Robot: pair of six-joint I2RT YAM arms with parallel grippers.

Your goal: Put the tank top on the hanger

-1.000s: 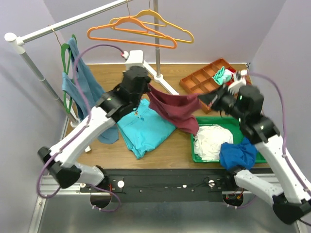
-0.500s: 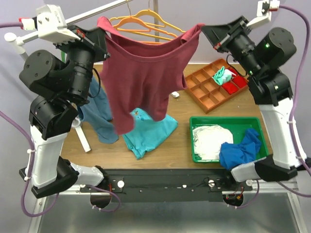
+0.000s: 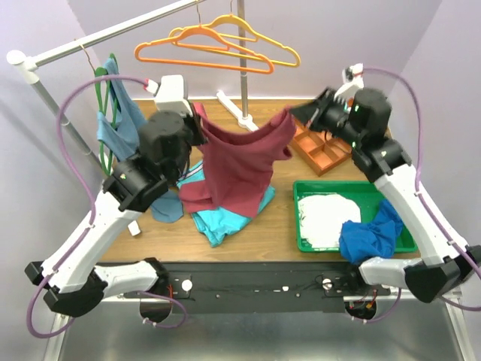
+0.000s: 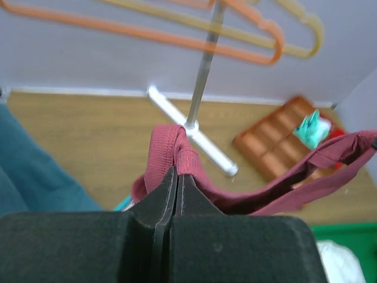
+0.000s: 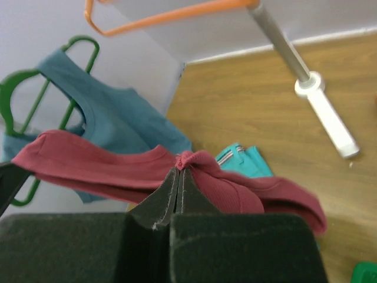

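Observation:
The maroon tank top (image 3: 237, 165) hangs stretched between both grippers above the table, its lower part draped over a turquoise garment. My left gripper (image 3: 197, 115) is shut on one shoulder strap (image 4: 175, 147). My right gripper (image 3: 294, 113) is shut on the other strap (image 5: 191, 159). The orange hanger (image 3: 199, 54) hangs on the rail above and behind the top, apart from it. It also shows at the top of the left wrist view (image 4: 177, 38) and the right wrist view (image 5: 171, 15).
A yellow hanger (image 3: 255, 37) hangs beside the orange one. A blue-grey tank top (image 3: 124, 128) on a green hanger (image 3: 101, 113) hangs left. The turquoise garment (image 3: 218, 214) lies mid-table. A green tray (image 3: 402, 241) holds white and blue cloth. An orange compartment box (image 3: 319, 150) sits behind it. The rack pole (image 3: 242, 68) stands upright.
Both arms have come down from their raised pose. The tank top, held high by the rail half a second ago, now hangs lower with its hem resting on the turquoise garment.

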